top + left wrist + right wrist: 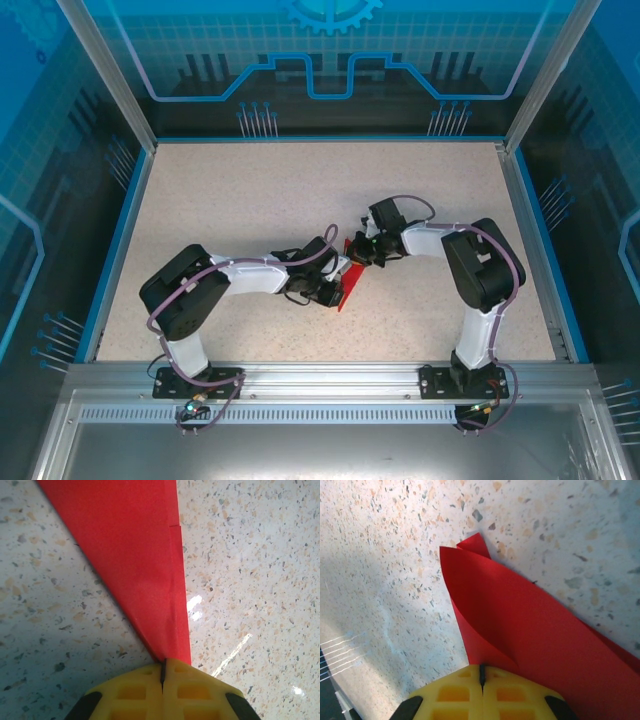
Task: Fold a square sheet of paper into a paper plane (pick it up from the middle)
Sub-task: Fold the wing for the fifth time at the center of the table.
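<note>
Partly folded — red paper [135,555] tapering to a narrow wedge

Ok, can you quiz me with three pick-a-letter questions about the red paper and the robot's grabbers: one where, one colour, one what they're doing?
1. Where is the thin bright red paper sheet?
A) near the middle of the speckled table
B) in the far left corner
C) on the metal rail at the front

2. What colour are the fingertips of the left gripper?
A) blue
B) green
C) yellow

3. What are the left gripper and the right gripper doing?
A) both wide open
B) both shut on the paper sheet
C) both shut on nothing

Answers:
1 A, the top view shows the red sheet mid-table.
2 C, the wrist view shows yellow pads.
3 B, in each wrist view the jaws are closed and the paper runs into their seam.
</note>
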Tool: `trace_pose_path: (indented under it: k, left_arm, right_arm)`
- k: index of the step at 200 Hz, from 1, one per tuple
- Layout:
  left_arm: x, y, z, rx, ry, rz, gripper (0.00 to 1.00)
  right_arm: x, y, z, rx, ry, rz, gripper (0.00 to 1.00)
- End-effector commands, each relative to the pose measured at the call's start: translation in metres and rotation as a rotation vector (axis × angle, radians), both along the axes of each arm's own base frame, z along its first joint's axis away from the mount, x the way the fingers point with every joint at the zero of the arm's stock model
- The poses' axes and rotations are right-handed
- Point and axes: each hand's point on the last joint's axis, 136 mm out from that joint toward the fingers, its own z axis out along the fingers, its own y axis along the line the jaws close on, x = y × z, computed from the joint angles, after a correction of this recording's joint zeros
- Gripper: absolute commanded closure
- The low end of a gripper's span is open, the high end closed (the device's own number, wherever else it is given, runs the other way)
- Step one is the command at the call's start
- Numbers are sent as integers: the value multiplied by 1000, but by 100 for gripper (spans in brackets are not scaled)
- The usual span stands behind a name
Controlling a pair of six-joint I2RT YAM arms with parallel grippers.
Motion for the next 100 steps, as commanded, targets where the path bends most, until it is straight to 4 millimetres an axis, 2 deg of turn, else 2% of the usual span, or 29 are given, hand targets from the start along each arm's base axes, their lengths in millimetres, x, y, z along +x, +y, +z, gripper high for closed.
trace_pose_path:
  k: [1, 52, 67, 74, 100]
  left_arm:
    - [-18, 34, -36, 183, 79, 37, 96]
    - [5, 10, 25, 55, 13, 89, 94]
    - [11, 4, 44, 12, -9, 111, 94]
    - [14, 1, 53, -10, -19, 121, 94]
    - [20, -10, 73, -87, -34, 143, 96]
  right_arm:
    - [24, -35, -25, -105, -52, -103, 97]
    - [7, -41, -27, -63, -13, -120, 97]
    - [9, -40, -22, -43, -23, -128, 97]
    - [0, -42, -28, -41, 1, -132, 98]
    - [-4, -41, -24, -9, 6, -145, 97]
